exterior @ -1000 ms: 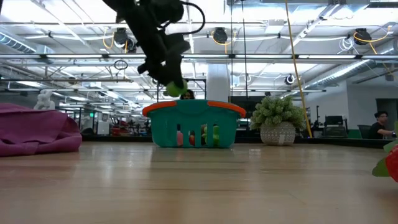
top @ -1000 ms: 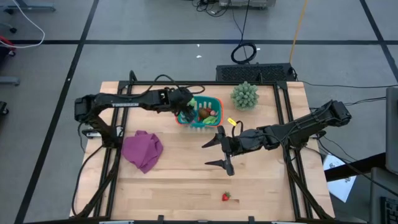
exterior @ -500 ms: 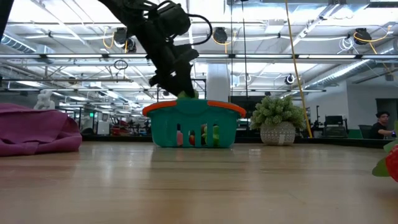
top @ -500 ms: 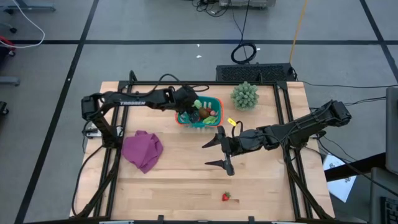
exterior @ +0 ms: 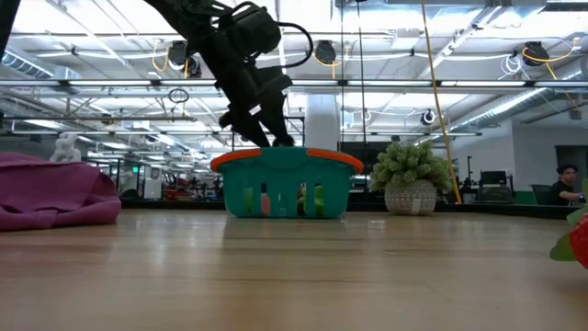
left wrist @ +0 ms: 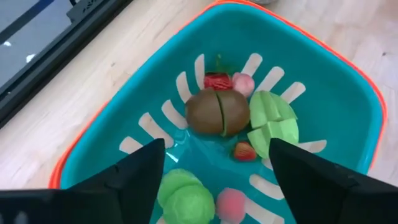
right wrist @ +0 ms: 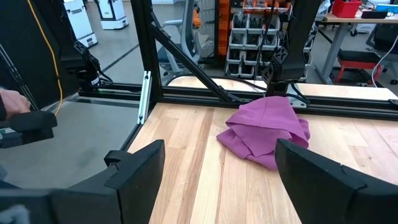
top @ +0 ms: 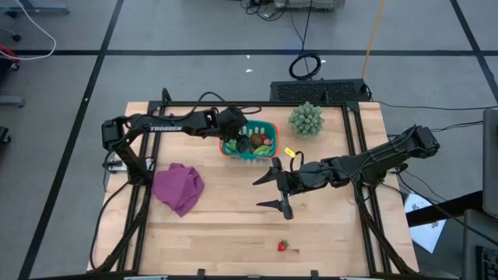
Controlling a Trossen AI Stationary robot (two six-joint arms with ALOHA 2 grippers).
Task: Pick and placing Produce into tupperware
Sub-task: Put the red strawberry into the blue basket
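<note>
The teal tupperware basket with an orange rim (top: 270, 124) (exterior: 285, 160) (left wrist: 323, 50) stands at the table's far middle. In it lie a brown kiwi piece (left wrist: 217, 113), two green pieces (left wrist: 272, 121) (left wrist: 183, 196) and small red and pink pieces (left wrist: 244, 150). My left gripper (top: 237, 134) (left wrist: 216, 155) hangs open just above the basket's left part, with nothing between its fingers. One red strawberry (top: 282, 246) (exterior: 577, 237) lies on the table near the front edge. My right gripper (top: 272, 190) (right wrist: 219, 149) waits open at mid-table, pointing toward the table's left.
A purple cloth (top: 177, 187) (right wrist: 267, 130) lies crumpled at the table's left. A spiky pale-green plant ball (top: 306, 119) (exterior: 411, 175) stands right of the basket. A small yellow tag hangs on my right arm's cable loop. Bare wood stretches along the table's near side.
My left gripper has moved a little toward the table's right, over the basket, then opened. The green piece it held between its fingertips has fallen into the basket and now lies on its floor. My right arm has kept still.
</note>
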